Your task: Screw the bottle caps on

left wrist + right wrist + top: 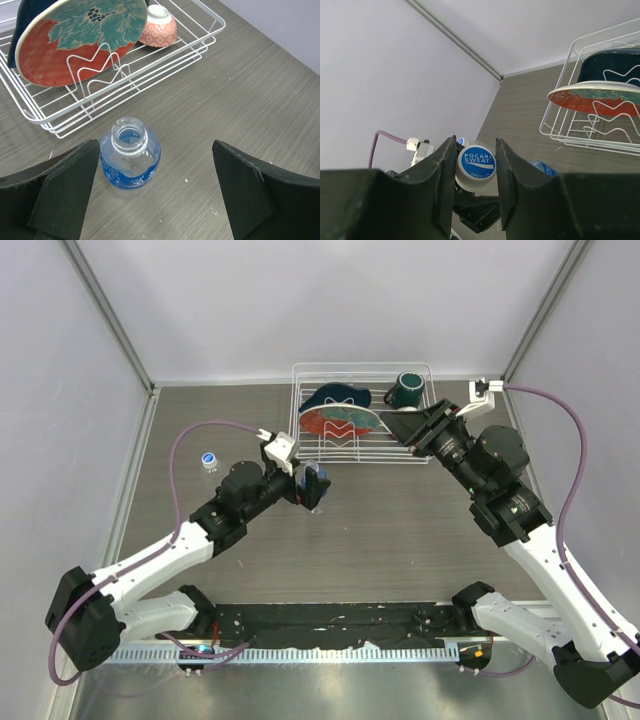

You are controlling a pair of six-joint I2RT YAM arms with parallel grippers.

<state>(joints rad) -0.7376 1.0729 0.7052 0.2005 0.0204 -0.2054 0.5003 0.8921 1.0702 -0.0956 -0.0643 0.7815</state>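
**Grey wood-grain tabletop (400, 530): labelled bottle (130, 155) uncapped, blue-faced cap (476, 162) pinched in the right gripper (476, 170)**

Spread broad beneath both arms, bearing everything else.

At the far side, a white wire rack (360, 365). Propped upright in its slots, a red-and-teal plate (75, 35), with a dark blue plate (335, 397) just behind. In the far right corner, a green mug (405, 390). Also inside, seen from the left wrist, a pink patterned bowl (159, 27) tipped foot-up.

Just in front of the rack, upright on the tabletop, the labelled bottle: clear plastic, blue wrap, neck open to the camera above.

Left gripper (155, 150) spread wide, one finger either side of the bottle and touching it on neither side. Holding nothing. Bottle closer to the left-hand finger in the wrist view, with a broad gap to the other.

Right gripper over the rack's near right corner in the overhead view, closed down on the blue-faced cap. White rim, "POCARI SWEAT" on the face, clamped by its edges between the two fingers. Well apart from the bottle, off to its right.

Smallest and farthest left, a second cap (209, 460): white rim, blue centre, flat on the tabletop, well apart from the left gripper and the bottle.
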